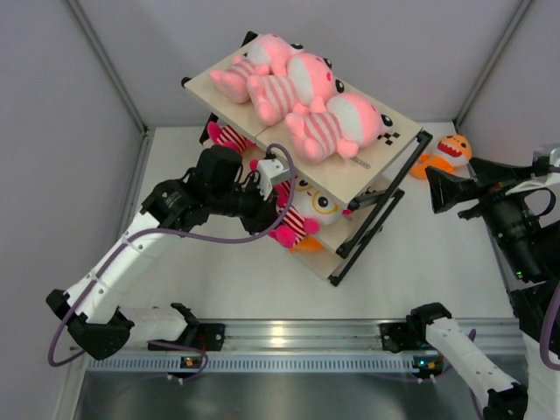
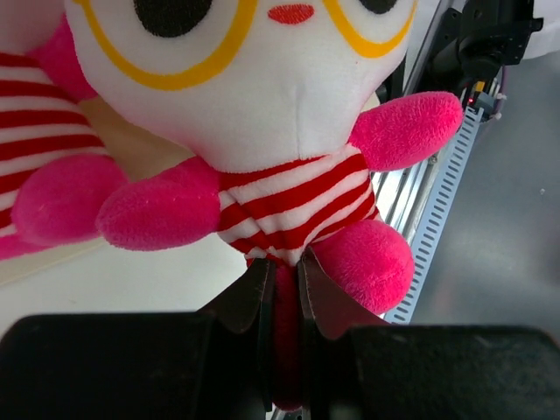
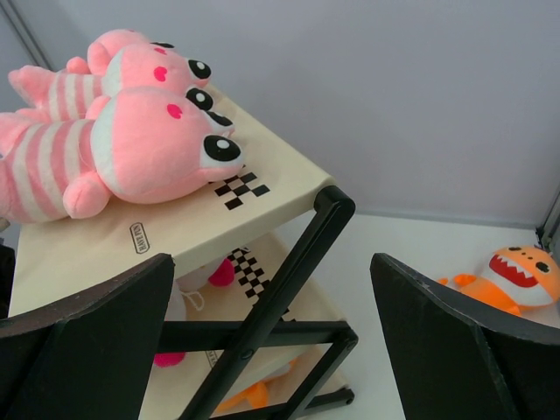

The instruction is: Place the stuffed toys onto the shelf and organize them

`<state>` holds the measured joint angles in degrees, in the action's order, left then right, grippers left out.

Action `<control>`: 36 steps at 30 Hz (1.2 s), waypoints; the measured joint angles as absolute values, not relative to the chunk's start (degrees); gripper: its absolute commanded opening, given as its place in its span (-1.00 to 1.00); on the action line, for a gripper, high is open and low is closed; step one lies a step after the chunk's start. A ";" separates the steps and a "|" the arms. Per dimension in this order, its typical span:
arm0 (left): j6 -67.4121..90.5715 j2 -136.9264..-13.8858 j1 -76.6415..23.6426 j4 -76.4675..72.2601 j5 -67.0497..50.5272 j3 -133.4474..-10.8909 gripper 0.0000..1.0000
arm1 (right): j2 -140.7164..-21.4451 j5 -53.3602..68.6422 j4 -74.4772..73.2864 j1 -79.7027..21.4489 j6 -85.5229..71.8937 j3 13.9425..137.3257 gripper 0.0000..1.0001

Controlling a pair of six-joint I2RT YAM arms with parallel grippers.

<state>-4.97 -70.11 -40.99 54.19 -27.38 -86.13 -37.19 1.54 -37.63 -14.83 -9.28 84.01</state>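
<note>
The shelf [image 1: 350,175] stands tilted across the middle of the table. Three large pale-pink striped toys [image 1: 297,87] lie side by side on its top board. My left gripper [image 1: 278,194] is at the middle tier, shut on one leg of a hot-pink striped toy [image 1: 304,214] with a cream face. The left wrist view shows that toy [image 2: 280,131] with its leg pinched between my fingers [image 2: 254,297]. A second hot-pink toy [image 1: 229,136] lies further left on that tier. An orange open-mouthed toy [image 1: 448,150] lies on the table right of the shelf. My right gripper [image 1: 442,188] is open and empty near it.
In the right wrist view the shelf's black corner post [image 3: 289,271] stands between my open fingers, and the orange toy [image 3: 516,276] lies at the right. Something orange [image 3: 249,395] sits on the bottom tier. Grey walls close in the back and sides.
</note>
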 measured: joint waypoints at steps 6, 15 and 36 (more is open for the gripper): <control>-3.64 -72.53 -44.40 52.84 -27.05 -86.15 -0.89 | -37.17 1.30 -37.60 -14.83 -9.54 84.01 0.89; -0.36 -72.47 -44.62 46.78 -24.40 -86.04 -0.85 | -37.17 1.26 -37.50 -14.83 -9.67 84.01 0.89; 1.28 -71.22 -44.62 42.17 -23.27 -84.62 0.36 | -37.15 0.97 -37.67 -14.83 -9.65 84.20 0.89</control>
